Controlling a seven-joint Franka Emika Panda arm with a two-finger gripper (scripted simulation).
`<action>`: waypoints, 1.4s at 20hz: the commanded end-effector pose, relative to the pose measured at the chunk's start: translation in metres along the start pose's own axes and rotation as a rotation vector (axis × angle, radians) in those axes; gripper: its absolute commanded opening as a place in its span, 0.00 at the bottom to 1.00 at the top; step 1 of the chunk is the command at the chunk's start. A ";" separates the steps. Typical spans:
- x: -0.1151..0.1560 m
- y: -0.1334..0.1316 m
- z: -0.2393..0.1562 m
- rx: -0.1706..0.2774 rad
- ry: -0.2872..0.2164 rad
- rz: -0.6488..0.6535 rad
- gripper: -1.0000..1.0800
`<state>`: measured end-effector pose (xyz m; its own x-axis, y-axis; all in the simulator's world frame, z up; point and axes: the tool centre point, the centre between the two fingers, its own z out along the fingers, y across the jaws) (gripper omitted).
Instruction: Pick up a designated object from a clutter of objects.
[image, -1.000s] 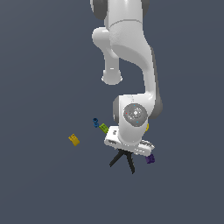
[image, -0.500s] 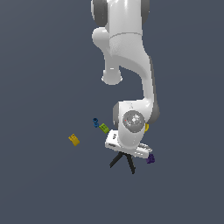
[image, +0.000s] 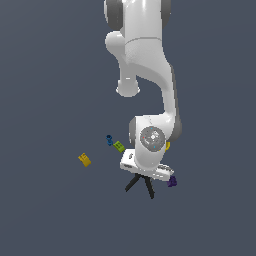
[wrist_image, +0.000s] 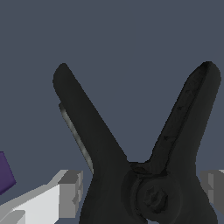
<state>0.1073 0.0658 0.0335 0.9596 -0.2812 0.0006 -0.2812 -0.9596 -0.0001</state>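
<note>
End effector (wrist_image: 139, 190) open astride the hinged black spring clamp (wrist_image: 144, 175); its pivot looks the best hold

no readable text, labels, brands, numbers or signs anywhere

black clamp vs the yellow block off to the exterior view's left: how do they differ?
Size: the black clamp is clearly larger than the yellow block. Shape: the clamp has two splayed legs forming an inverted V; the block is a compact chunk. Position: the clamp sits directly under the gripper, while the block lies apart from it. Both rest on the same dark surface.
</note>
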 end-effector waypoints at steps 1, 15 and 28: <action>0.000 0.000 0.000 0.000 0.000 0.000 0.00; -0.022 0.012 -0.041 0.000 0.000 0.000 0.00; -0.072 0.038 -0.135 0.001 -0.001 0.000 0.00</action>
<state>0.0341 0.0508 0.1557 0.9597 -0.2810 -0.0021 -0.2810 -0.9597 0.0001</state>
